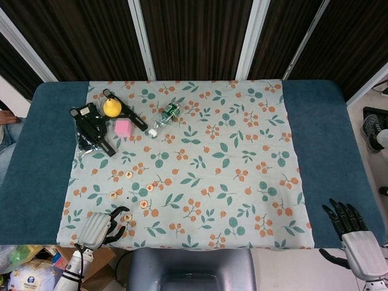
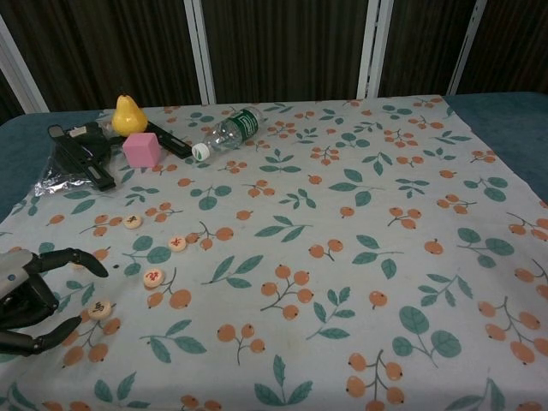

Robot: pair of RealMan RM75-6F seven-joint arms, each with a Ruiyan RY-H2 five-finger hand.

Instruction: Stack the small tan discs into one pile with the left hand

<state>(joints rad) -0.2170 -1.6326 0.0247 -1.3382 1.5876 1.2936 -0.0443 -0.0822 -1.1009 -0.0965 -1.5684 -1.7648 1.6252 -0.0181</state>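
Five tan discs (image 2: pixel 153 276) lie scattered on the cloth's (image 2: pixel 360 214) left side. The left hand (image 2: pixel 30 295) hovers beside the nearest, fingers spread, apparently empty. The right hand (image 1: pixel 357 233) rests open off the edge.

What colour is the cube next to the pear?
Pink. The cube shows best in the chest view, just in front of the yellow pear.

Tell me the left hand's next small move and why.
Probably close the fingers on the nearest disc. The left hand is open around it, holding nothing, and the other discs lie separate, unstacked.
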